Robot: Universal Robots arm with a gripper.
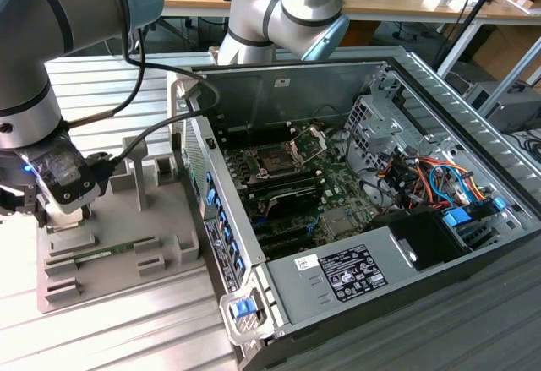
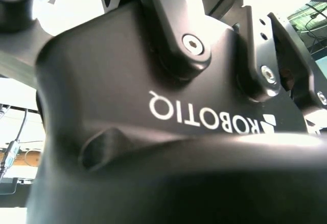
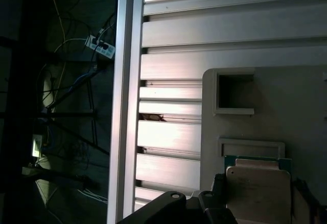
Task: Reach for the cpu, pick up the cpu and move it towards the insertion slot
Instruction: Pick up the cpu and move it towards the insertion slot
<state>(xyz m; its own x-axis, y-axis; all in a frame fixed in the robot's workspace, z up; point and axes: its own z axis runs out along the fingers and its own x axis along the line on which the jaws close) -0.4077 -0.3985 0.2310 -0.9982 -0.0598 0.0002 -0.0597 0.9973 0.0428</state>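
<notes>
Fingers flank the cpu on two opposite edges; they are clamped on it. Cpu is held flat over the grey fixture, at 9 o'clock of the open case in the exterior view. Probably light, stiff, thin, delicate underneath: take it by the edges. One end of it is cut off.

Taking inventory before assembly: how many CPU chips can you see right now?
1. In the first wrist view, the cpu is held over the gray fixture tray, between the gripper's fingers. Others may be hidden under the arm.
</notes>
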